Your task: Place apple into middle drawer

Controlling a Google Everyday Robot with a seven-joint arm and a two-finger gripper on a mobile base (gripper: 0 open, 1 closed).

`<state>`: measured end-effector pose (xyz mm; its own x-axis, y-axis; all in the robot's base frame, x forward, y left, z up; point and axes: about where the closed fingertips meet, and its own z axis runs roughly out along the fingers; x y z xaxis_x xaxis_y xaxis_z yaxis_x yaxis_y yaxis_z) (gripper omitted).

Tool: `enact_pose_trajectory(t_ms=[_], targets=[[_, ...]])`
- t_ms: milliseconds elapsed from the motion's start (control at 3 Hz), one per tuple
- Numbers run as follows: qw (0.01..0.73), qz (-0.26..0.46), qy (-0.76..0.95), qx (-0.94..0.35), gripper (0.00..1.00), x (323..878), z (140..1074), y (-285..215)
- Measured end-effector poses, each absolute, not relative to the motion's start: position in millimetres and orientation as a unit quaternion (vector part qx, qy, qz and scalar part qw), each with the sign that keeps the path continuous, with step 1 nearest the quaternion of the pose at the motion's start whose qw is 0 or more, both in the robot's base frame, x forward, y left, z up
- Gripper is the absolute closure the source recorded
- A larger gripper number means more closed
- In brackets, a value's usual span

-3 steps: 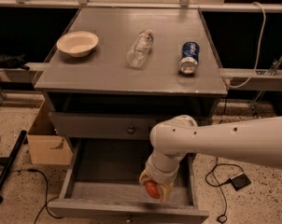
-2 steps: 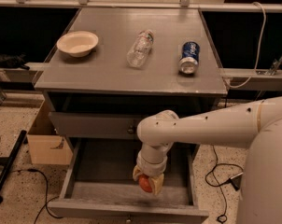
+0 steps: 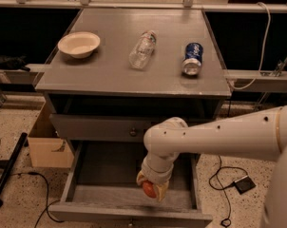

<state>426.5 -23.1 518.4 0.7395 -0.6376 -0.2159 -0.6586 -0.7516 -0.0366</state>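
Here, pincer (image 3: 154, 192) around round apple (image 3: 148, 189) above drawer (image 3: 103, 194).

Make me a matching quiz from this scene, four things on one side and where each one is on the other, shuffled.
1 cream bowl
2 clear bottle
3 blue can
4 apple

A in the gripper, over the open middle drawer
B cabinet top, right, on its side
C cabinet top, left, upright
D cabinet top, centre, on its side

Pairs: 1-C, 2-D, 3-B, 4-A
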Motion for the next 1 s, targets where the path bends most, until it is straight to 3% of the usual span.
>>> enact_pose_trajectory(t_ms=[333, 1000], targets=[[0.088, 0.032, 0.355, -0.93, 1.0, 418.6, 527.9, -22.9], [0.072, 0.051, 0.372, -0.924, 1.0, 429.8, 497.0, -21.5]])
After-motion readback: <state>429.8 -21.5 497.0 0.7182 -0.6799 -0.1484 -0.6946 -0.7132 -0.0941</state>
